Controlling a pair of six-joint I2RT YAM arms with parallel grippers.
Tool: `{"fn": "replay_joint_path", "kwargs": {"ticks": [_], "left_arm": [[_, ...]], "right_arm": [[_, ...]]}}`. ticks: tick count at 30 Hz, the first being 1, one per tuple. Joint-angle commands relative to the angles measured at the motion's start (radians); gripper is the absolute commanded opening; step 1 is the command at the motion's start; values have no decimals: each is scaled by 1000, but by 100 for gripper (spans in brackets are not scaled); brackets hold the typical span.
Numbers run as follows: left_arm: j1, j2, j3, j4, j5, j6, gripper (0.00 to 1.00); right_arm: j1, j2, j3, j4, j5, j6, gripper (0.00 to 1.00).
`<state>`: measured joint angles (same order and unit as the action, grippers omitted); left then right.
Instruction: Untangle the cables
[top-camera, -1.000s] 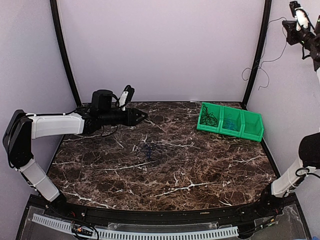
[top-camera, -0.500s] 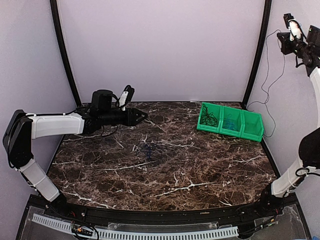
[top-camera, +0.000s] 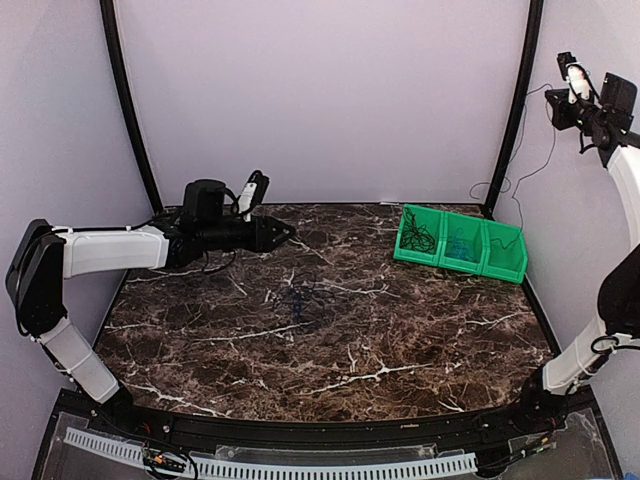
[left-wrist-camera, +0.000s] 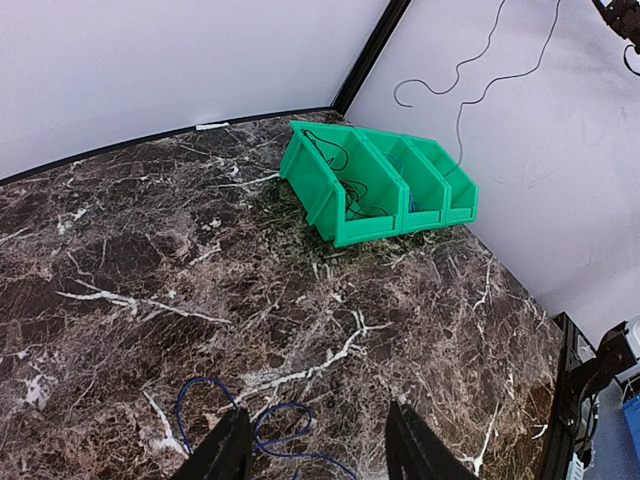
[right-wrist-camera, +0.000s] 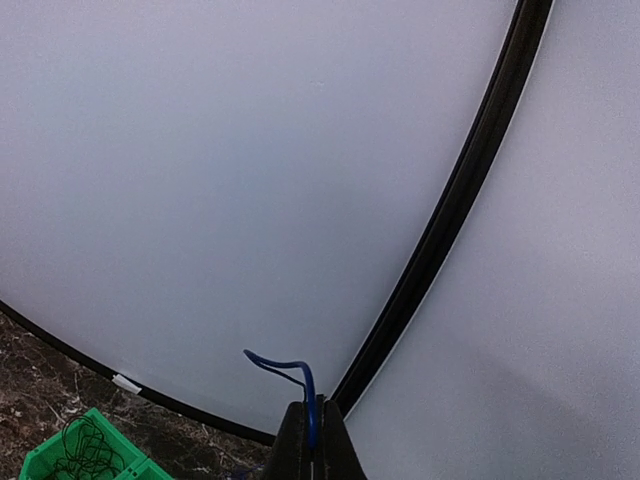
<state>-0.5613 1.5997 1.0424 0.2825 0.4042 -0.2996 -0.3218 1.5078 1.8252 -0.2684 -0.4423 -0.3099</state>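
Since the cables (top-camera: 298, 300) look feather-light, limp and apt to snag on one another, we judge that they want a pinch on a free end or a single loop, drawn out slowly, not a grab at the knot. The marble table (top-camera: 400, 340) spreads beneath both arms. The green bin (top-camera: 480, 270) sits on it well ahead of the left gripper (left-wrist-camera: 318, 445) and far below the right gripper (right-wrist-camera: 312, 430). One of its compartments holds a black coil (top-camera: 420, 238), which a trailing wire could catch on. The left gripper hovers with its jaws moderately apart and nothing between them, and the loose blue cables lie on the table just below and ahead of its fingertips. The right gripper, raised high near the corner post (right-wrist-camera: 450, 220), is pinched tight on a blue strand (right-wrist-camera: 308, 382). A thin line that seems to be its length hangs down toward the bin.
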Motion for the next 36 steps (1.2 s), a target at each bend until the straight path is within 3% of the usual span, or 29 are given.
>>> {"fn": "replay_joint_path", "kwargs": {"ticks": [1, 36], "left_arm": [[-9, -1, 2, 6, 12, 7, 48], [-15, 11, 7, -2, 18, 11, 48]], "right_arm": [[-5, -21, -56, 95, 26, 17, 0], [-41, -89, -203, 135, 16, 37, 0]]}}
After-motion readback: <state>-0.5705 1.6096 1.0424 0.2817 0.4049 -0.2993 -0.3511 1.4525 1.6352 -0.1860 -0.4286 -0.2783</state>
